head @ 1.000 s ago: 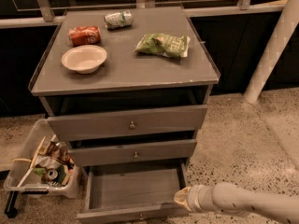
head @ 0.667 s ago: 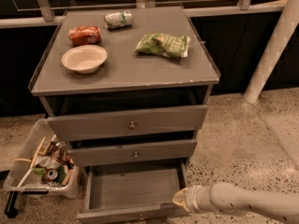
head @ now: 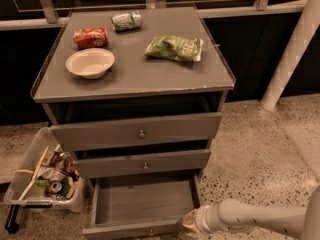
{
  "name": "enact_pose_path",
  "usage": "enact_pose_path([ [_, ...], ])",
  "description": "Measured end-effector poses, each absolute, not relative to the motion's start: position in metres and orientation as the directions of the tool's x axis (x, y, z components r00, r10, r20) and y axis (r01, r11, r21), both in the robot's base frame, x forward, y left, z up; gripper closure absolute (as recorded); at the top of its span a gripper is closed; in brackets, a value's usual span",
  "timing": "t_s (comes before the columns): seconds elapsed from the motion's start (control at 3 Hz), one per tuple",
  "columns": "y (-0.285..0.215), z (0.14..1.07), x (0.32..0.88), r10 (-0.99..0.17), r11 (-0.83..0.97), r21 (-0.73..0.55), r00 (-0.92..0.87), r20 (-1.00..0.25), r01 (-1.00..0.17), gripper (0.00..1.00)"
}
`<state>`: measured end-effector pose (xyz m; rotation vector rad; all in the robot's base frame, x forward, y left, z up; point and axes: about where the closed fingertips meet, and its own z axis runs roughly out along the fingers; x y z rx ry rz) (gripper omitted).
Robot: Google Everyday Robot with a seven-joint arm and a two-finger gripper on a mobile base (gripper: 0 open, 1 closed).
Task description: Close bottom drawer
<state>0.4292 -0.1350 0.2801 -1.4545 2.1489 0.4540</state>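
Observation:
The bottom drawer (head: 142, 204) of the grey cabinet is pulled far out and looks empty inside. Its slim front (head: 132, 230) with a small round knob (head: 151, 231) lies at the lower edge of the camera view. My gripper (head: 189, 221) comes in from the lower right on a white arm (head: 250, 218). Its tip is at the drawer's front right corner, close to the slim front. The middle drawer (head: 144, 163) and the top drawer (head: 137, 131) above stand slightly out.
On the cabinet top (head: 130, 71) lie a white bowl (head: 90, 62), a red can (head: 90, 37), a silver-green can (head: 126, 21) and a green chip bag (head: 174, 48). A clear bin of clutter (head: 47, 176) stands left of the drawer. A white post (head: 290, 54) rises at right.
The arm and gripper have shifted slightly left, toward the drawer's front right corner. The drawer stands as open as before.

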Motion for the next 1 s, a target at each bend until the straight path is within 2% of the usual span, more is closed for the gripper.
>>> enact_pose_path([
  [1.0, -0.102, 0.193, 0.392, -0.791, 0.181, 0.018, -0.156, -0.592, -0.983, 1.0],
])
